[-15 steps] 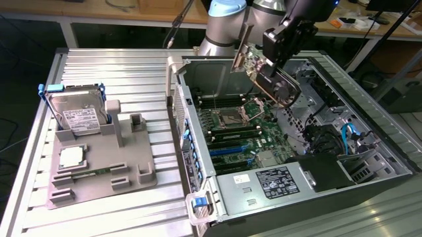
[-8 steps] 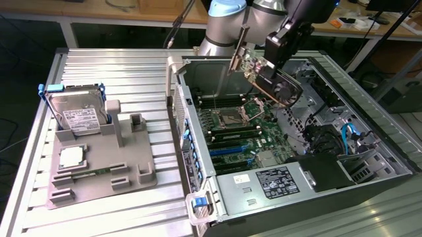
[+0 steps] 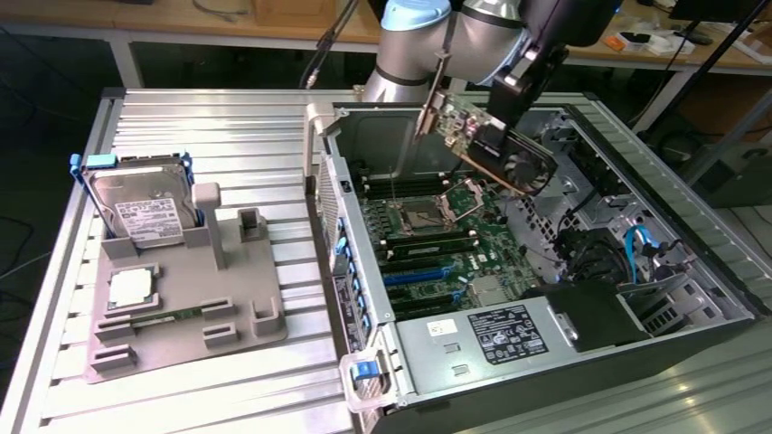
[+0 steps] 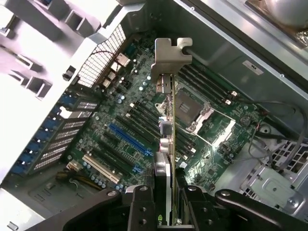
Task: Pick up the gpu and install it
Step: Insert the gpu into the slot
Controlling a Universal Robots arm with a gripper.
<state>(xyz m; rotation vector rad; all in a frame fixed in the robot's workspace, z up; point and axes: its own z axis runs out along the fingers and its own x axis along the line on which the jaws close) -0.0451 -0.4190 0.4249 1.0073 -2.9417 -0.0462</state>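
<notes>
The gpu point(image 3: 497, 149) is a dark card with a green board, a round fan and a metal bracket. It hangs tilted above the open computer case point(image 3: 603, 348), over the motherboard point(image 3: 440, 231). My gripper point(image 3: 504, 113) is shut on the card's upper edge. In the wrist view the gpu point(image 4: 166, 139) runs edge-on away from my gripper point(image 4: 166, 197), its silver bracket point(image 4: 171, 53) at the far end. Black fingers point(image 4: 139, 207) clamp it from both sides. Below it lie the motherboard point(image 4: 120, 110), a blue slot point(image 4: 129, 139) and the processor socket point(image 4: 190, 106).
On the exterior view's left a grey holder point(image 3: 193, 316) carries a silver hard drive point(image 3: 139, 212) in a blue frame, a processor chip point(image 3: 130, 287) and a memory stick point(image 3: 169, 316). The case walls point(image 3: 332, 217) ring the motherboard. Blue cables point(image 3: 639, 249) and drive bays sit at the exterior view's right.
</notes>
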